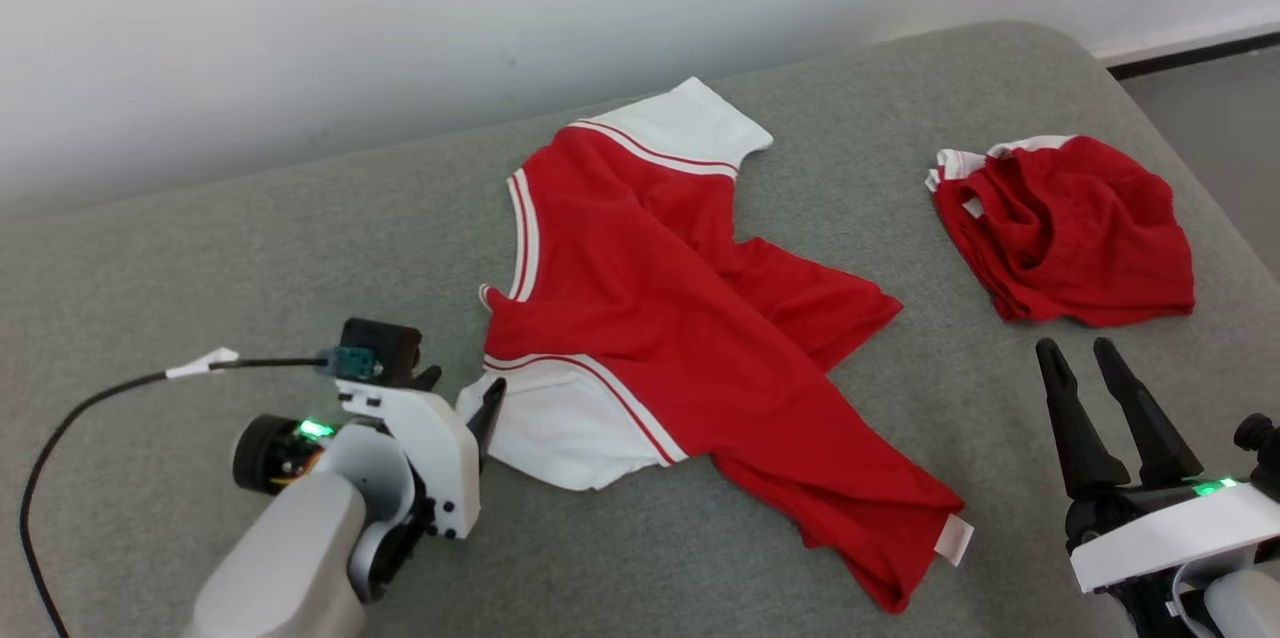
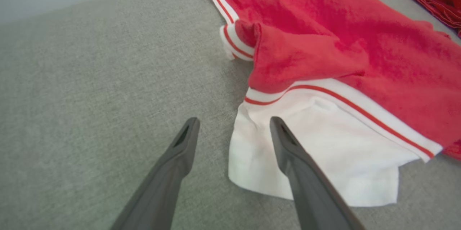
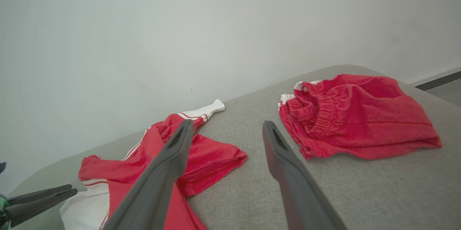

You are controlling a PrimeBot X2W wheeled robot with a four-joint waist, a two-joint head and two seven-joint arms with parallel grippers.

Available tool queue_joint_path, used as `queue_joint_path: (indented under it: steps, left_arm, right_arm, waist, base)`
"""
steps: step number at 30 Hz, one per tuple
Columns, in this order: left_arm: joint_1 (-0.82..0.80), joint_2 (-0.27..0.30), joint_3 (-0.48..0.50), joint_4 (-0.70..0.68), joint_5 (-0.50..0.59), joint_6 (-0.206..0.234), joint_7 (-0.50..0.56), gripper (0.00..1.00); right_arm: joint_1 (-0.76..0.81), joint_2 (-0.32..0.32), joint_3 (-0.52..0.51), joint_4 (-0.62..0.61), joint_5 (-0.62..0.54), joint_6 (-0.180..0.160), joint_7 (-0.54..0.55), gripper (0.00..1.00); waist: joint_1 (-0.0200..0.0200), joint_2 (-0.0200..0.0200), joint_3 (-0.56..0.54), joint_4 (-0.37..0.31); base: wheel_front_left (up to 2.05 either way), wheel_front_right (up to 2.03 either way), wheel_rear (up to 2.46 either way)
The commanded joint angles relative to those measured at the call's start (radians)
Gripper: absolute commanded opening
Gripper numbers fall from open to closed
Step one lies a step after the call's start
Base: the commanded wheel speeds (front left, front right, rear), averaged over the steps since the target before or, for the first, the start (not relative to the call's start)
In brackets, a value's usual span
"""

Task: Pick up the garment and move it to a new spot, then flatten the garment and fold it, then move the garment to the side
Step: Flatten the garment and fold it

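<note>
The red-and-white jersey (image 1: 680,318) is lying rumpled and partly doubled over itself mid-way along the grey cushion (image 1: 250,248), well apart from the red shorts (image 1: 1075,228) bunched at the right. The left gripper (image 2: 234,122) is hanging fully spread, straddling the edge of the white sleeve (image 2: 324,158). The right gripper (image 1: 1075,348) is waiting beside the jersey's lower end, likewise spread and holding nothing. Flattening is seemingly the step in hand: it is calling for pinching just the sleeve's edge and drawing it outward, low and slow
</note>
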Motion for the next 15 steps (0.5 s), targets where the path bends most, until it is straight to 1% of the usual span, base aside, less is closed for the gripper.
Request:
queue_joint_path:
  steps: [1,3,7,8,9,10,11,13,15]
  left_arm:
    - [-0.018,0.007,-0.002,0.019,-0.006,-0.002,0.013,1.00]
    - [-0.037,0.012,-0.009,0.062,-0.010,-0.010,0.051,1.00]
    - [-0.046,0.002,-0.026,0.127,-0.027,-0.023,0.144,1.00]
    - [-0.043,-0.001,-0.032,0.135,-0.028,-0.025,0.157,0.89]
    - [-0.043,-0.003,-0.038,0.140,-0.026,-0.027,0.164,0.50]
    - [-0.042,-0.007,-0.044,0.141,-0.024,-0.029,0.167,0.30]
    - [-0.041,-0.011,-0.049,0.141,-0.023,-0.030,0.168,0.00]
    - [-0.037,-0.012,-0.062,0.139,-0.016,-0.039,0.172,0.00]
    - [-0.044,-0.010,-0.062,0.126,-0.008,-0.034,0.146,0.00]
  right_arm:
    - [0.015,0.005,-0.009,0.000,-0.008,-0.002,-0.002,1.00]
    - [0.022,0.019,-0.012,-0.001,-0.019,-0.002,0.003,1.00]
    - [0.034,0.031,-0.027,-0.006,-0.032,-0.002,0.011,1.00]
    - [0.038,0.034,-0.031,-0.007,-0.036,-0.002,0.012,1.00]
    - [0.041,0.037,-0.035,-0.007,-0.038,-0.002,0.012,1.00]
    - [0.045,0.038,-0.041,-0.006,-0.042,-0.002,0.013,1.00]
    - [0.048,0.039,-0.047,-0.005,-0.046,-0.002,0.015,1.00]
    - [0.051,0.042,-0.054,-0.005,-0.052,-0.002,0.021,1.00]
    - [0.054,0.045,-0.060,-0.011,-0.058,-0.002,0.023,1.00]
  waist:
    - [0.0000,-0.0001,0.022,-0.031]
    - [0.0000,-0.0001,0.028,-0.046]
    - [0.0000,-0.0001,0.030,-0.060]
    - [0.0000,-0.0001,0.030,-0.061]
    - [0.0000,-0.0001,0.029,-0.061]
    - [0.0000,-0.0001,0.028,-0.057]
    - [0.0000,-0.0001,0.026,-0.052]
    - [0.0000,-0.0001,0.019,-0.039]
    - [0.0000,-0.0001,0.011,-0.020]
  base:
    - [0.00,0.00,0.00]
    - [0.00,0.00,0.00]
    - [0.00,0.00,0.00]
    - [0.00,0.00,0.00]
    - [0.00,0.00,0.00]
    - [0.00,0.00,0.00]
    - [0.00,0.00,0.00]
    - [0.00,0.00,0.00]
    - [0.00,0.00,0.00]
